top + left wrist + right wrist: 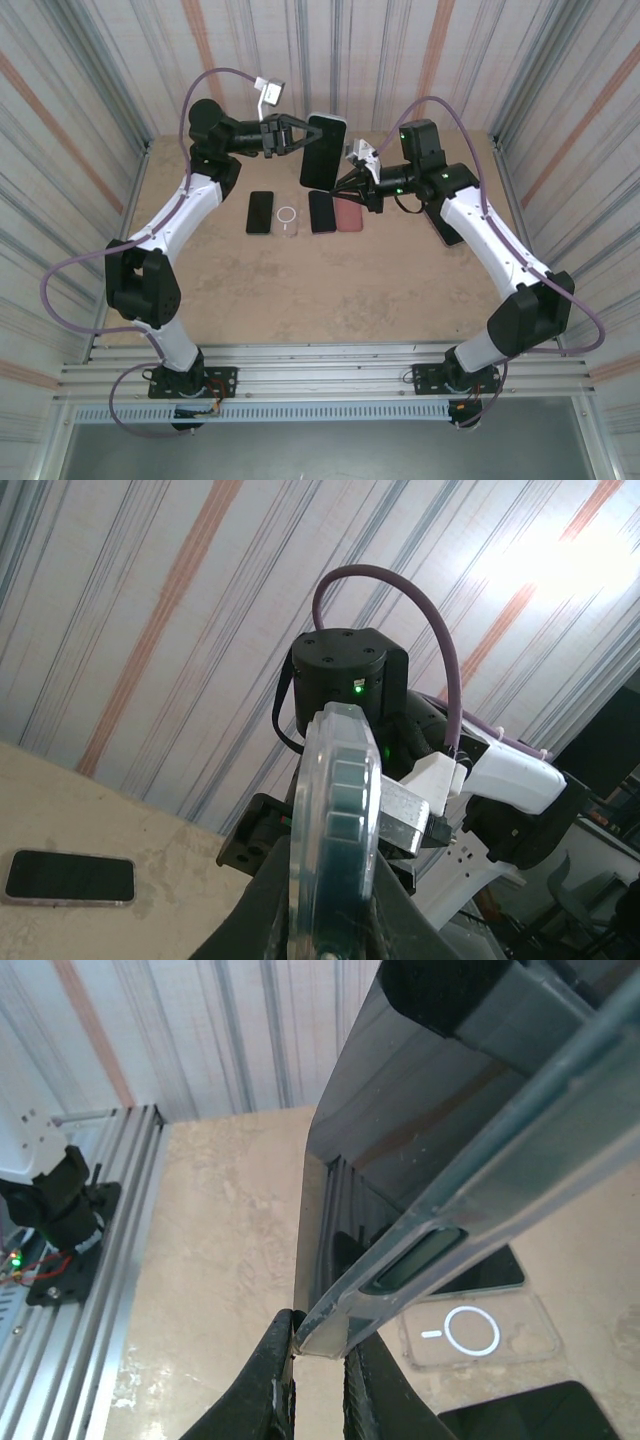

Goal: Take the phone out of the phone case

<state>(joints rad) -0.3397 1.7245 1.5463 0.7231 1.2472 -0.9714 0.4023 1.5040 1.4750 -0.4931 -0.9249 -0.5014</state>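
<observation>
Over the tan table (300, 290), walled by striped sheeting (90, 90), the phone (325, 150) is gripped by the left gripper (299, 135) and right gripper (342, 184); beneath them are laid three dark phones (260, 211), one clear case (287, 218) and one pink case (348, 215), amid open tabletop. At the left wrist its phone case (335, 820) is clamped edge-on; at the right, one corner is pinched.

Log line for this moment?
left gripper: shut on phone | right gripper: shut on case corner | phone: in case, raised above table

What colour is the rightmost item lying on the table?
The rightmost item is black; the top external view shows it best.
</observation>
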